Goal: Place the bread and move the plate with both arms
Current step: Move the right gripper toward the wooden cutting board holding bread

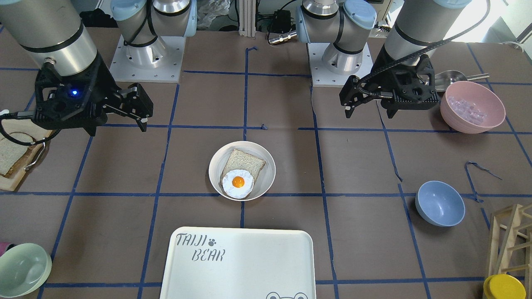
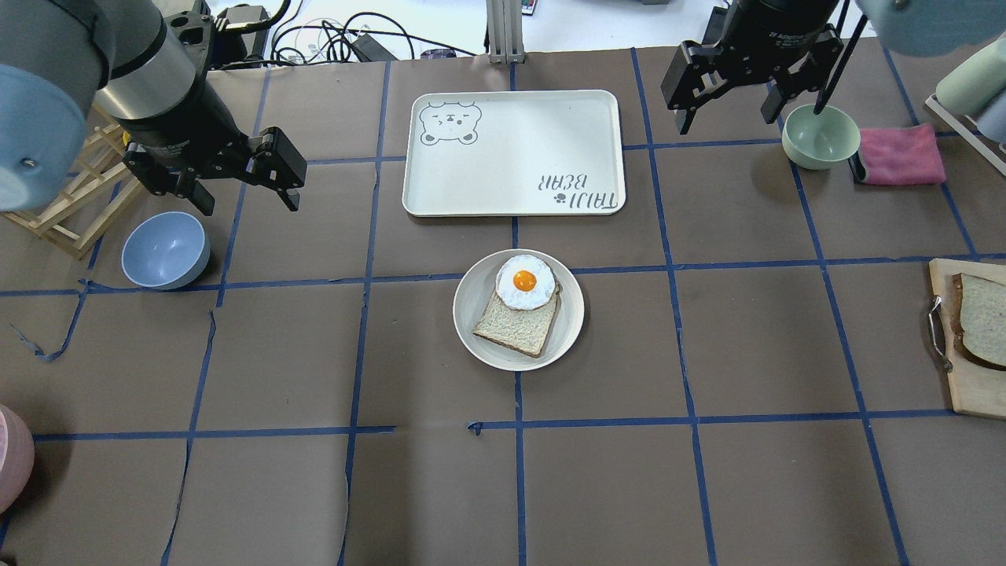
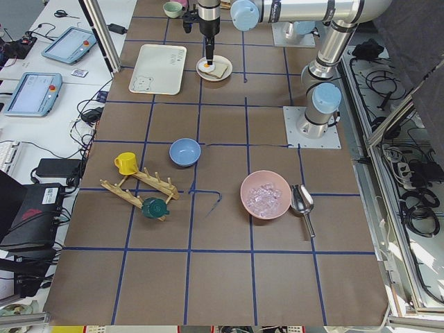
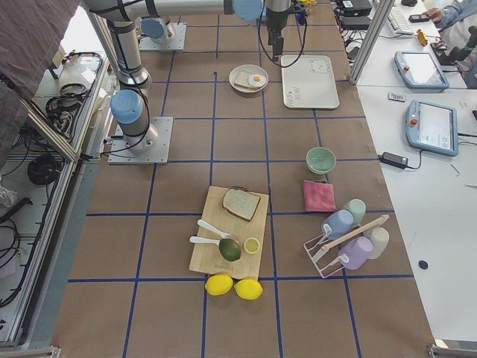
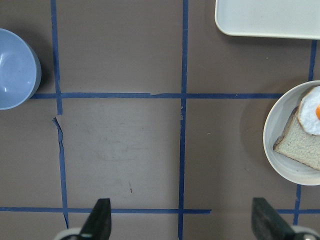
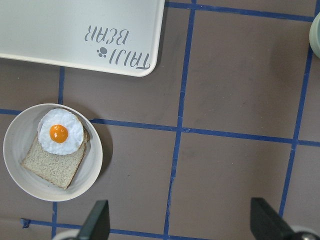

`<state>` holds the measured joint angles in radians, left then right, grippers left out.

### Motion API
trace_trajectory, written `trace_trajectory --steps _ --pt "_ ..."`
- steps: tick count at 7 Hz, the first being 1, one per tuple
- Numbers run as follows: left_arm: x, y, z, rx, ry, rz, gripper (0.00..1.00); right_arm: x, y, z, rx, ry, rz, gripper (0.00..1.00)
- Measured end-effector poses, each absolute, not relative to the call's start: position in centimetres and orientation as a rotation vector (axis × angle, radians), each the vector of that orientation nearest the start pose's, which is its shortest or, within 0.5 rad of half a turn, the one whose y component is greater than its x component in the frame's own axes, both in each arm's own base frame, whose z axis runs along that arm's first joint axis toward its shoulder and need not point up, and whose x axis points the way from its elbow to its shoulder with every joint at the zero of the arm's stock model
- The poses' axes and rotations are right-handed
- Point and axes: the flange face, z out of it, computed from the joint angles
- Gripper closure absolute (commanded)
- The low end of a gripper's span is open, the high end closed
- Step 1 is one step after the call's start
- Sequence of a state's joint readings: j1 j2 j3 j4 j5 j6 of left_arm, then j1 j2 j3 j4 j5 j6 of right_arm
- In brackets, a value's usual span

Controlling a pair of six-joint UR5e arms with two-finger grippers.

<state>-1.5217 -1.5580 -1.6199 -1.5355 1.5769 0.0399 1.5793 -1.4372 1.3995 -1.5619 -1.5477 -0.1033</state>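
Note:
The bread (image 2: 982, 318), pale with a dark brown crust, lies on a wooden cutting board (image 2: 971, 385) at the table's right edge; it also shows in the front view (image 1: 10, 153). The plate (image 2: 471, 303) sits mid-table and holds a squarer tan-crusted slice (image 2: 519, 326) with a fried egg (image 2: 525, 281) on it. My left gripper (image 2: 247, 206) is open and empty, above the table left of the plate, near a blue bowl (image 2: 165, 250). My right gripper (image 2: 727, 122) is open and empty, up at the far right, well away from the bread.
The white "TAIJI BEAR" tray (image 2: 511, 149) lies just beyond the plate. A pale green bowl (image 2: 820, 136) and pink cloth (image 2: 900, 155) sit by the right gripper. A wooden rack (image 2: 71, 204) stands far left. A pink bowl of ice (image 1: 472, 106) is near the left arm.

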Motion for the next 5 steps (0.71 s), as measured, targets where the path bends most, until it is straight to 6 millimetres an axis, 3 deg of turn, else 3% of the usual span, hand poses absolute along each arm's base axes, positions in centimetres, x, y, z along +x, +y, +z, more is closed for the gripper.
trace_trajectory --steps 5 --pt "-10.84 -49.18 47.39 -0.014 3.132 0.001 0.0 13.55 -54.71 50.12 -0.165 3.124 -0.031 0.0"
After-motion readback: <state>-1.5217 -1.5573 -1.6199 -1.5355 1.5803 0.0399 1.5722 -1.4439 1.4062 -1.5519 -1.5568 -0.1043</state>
